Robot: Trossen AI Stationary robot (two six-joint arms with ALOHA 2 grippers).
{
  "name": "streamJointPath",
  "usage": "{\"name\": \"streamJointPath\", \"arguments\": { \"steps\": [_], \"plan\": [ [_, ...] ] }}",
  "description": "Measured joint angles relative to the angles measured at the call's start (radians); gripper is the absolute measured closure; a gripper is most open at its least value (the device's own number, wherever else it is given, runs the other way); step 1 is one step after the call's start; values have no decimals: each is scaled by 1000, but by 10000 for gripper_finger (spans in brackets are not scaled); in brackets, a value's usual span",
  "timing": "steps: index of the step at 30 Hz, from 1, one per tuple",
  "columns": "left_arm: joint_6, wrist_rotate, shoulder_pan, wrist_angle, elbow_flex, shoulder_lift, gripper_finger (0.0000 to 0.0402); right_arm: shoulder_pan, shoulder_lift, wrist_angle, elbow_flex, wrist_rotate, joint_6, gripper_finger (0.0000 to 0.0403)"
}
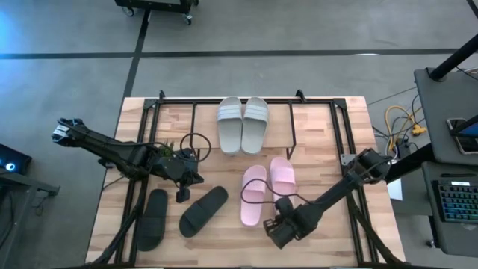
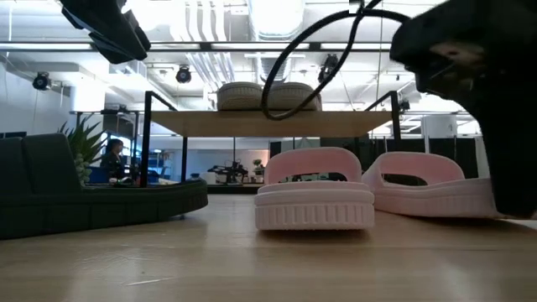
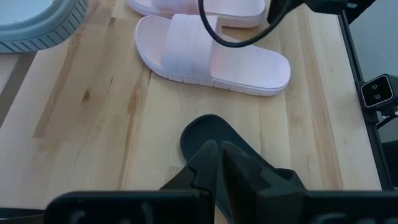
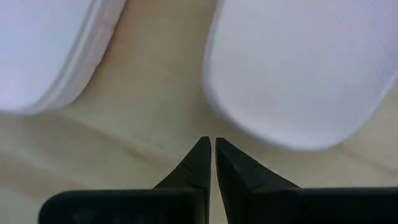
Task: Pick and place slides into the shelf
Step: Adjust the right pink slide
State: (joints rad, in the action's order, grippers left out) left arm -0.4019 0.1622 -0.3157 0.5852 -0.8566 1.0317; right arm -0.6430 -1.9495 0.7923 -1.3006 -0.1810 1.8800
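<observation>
Slides: two pale grey-green open-toe slip-ons sit side by side on the light wooden top board of the small black-framed shelf, at the far edge of the wooden bench, near its middle. Two pink slides lie on the bench just in front of the shelf, side by side and touching or nearly so, right of centre. Two black slides: one angled near the middle of the near edge, the other toward the near left corner, apart from each other. Left pincer hangs above the bench between the two black slides, fingers pressed together, holding nothing; its wrist view shows the heel end of a black slide right under the tips. Right pincer sits low by the near ends of the pink slides, fingers closed to a thin slit, empty, tips just short of the pink soles.
</observation>
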Motion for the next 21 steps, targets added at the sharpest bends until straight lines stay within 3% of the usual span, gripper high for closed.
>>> {"name": "streamJointPath", "arguments": {
  "steps": [9, 21],
  "plan": [
    [0, 0, 0, 0, 3, 0, 394, 22, 0, 212, 3, 72, -11, 385],
    [-1, 0, 0, 0, 15, 0, 394, 48, 4, 248, 3, 25, -44, 385]
  ]
}}
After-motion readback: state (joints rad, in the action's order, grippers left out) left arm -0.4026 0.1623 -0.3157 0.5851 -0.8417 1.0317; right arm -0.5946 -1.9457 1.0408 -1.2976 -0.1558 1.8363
